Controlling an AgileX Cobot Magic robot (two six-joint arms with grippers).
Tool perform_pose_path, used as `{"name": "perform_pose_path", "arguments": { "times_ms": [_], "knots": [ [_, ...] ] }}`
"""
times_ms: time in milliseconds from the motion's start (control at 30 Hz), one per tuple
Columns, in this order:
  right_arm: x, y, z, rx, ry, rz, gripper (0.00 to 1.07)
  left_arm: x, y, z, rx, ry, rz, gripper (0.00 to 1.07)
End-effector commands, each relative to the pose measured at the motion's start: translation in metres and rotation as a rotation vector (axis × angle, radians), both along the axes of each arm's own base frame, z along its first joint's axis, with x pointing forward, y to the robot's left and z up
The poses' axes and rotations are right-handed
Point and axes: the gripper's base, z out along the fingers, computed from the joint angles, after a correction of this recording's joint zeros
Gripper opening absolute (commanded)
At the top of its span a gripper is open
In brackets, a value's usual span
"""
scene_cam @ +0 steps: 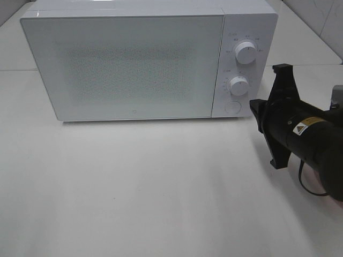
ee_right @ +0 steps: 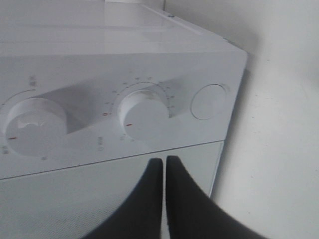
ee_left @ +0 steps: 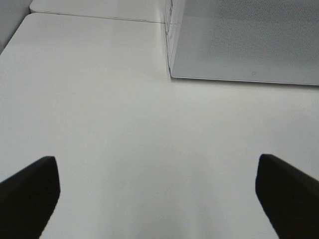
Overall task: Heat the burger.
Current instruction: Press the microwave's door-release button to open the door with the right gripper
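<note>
The white table (scene_cam: pixel 134 187) lies bare in front. Over its near left part the left gripper (ee_left: pixel 157 164) hangs with its fingers (ee_left: pixel 30 194) spread wide, nothing between them. Farther back on the right, the right gripper (scene_cam: pixel 253 108) has its fingers (ee_right: pixel 149 199) pressed together, empty, tips just beside the microwave's (scene_cam: pixel 134 69) lower front corner, near the round button (scene_cam: pixel 232 106); contact cannot be told. Above the button sit the lower knob (scene_cam: pixel 239 85) and the upper knob (scene_cam: pixel 246 53). The microwave door (scene_cam: pixel 128 67) is shut. The burger shows in no view.
</note>
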Motion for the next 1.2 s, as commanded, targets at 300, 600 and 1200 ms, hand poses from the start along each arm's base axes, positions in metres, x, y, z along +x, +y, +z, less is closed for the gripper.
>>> {"name": "perform_pose_path", "arguments": {
  "times_ms": [300, 600, 1200],
  "knots": [
    [0.015, 0.008, -0.019, 0.06, 0.048, -0.102, 0.0, -0.002, 0.0, 0.001, -0.003, -0.032, 0.004, 1.0],
    [0.03, 0.015, -0.03, 0.068, 0.084, -0.123, 0.0, -0.002, 0.0, 0.001, -0.003, -0.032, 0.004, 1.0],
    [0.056, 0.02, -0.051, 0.055, 0.112, -0.143, 0.0, -0.002, 0.0, 0.001, -0.003, -0.031, 0.004, 1.0]
  ]
}}
